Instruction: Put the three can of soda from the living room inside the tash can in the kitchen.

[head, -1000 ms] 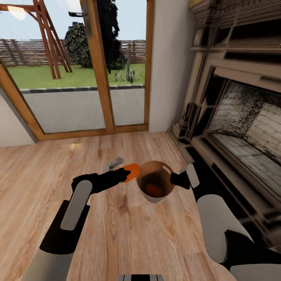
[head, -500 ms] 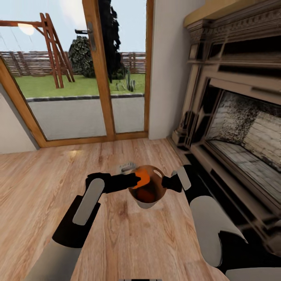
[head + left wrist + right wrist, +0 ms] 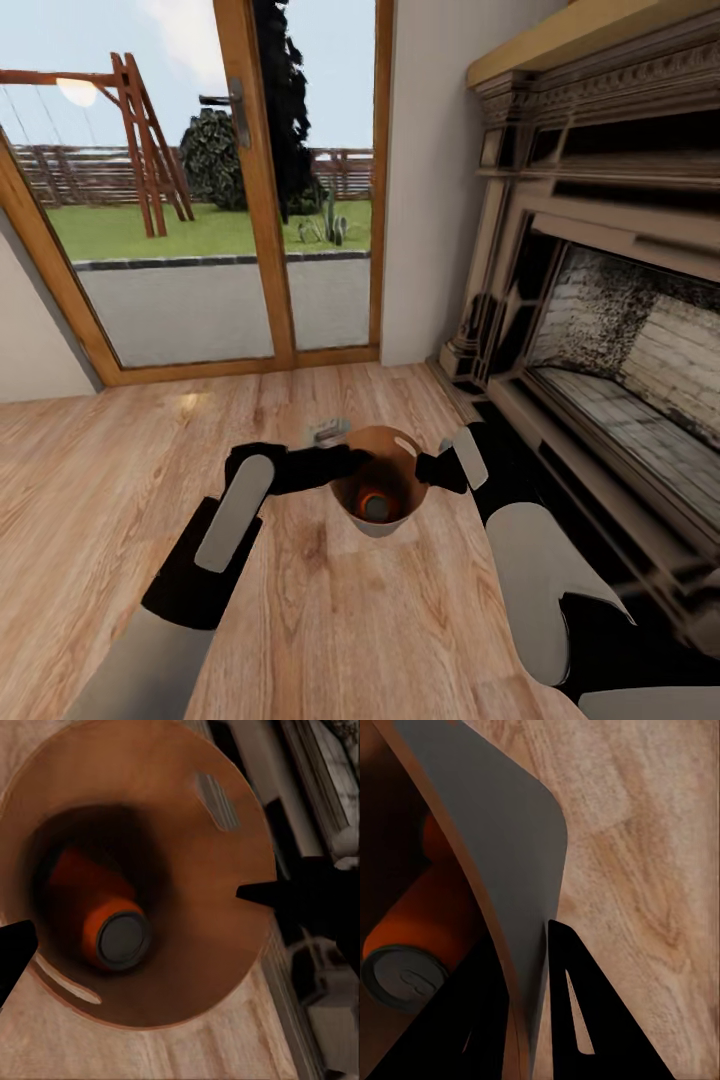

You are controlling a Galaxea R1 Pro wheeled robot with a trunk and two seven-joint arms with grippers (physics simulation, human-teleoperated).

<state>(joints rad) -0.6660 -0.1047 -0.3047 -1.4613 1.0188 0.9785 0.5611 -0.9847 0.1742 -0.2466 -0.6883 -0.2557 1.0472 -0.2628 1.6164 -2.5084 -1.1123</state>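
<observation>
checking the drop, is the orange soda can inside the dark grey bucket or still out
Inside: the orange soda can lies in the wood-coloured interior of the dark grey bucket.

The scene is viewed by the head camera from above, forward and down over the wood floor (image 3: pixel 90 470) towards the glass doors (image 3: pixel 200 190) and fireplace (image 3: pixel 620 330). The bucket (image 3: pixel 187 870) is looked into from just above by the left wrist camera. Its wall (image 3: pixel 502 847) is seen close up from beside the rim by the right wrist camera, and the orange can (image 3: pixel 97 919) inside is shared by all three views.
</observation>
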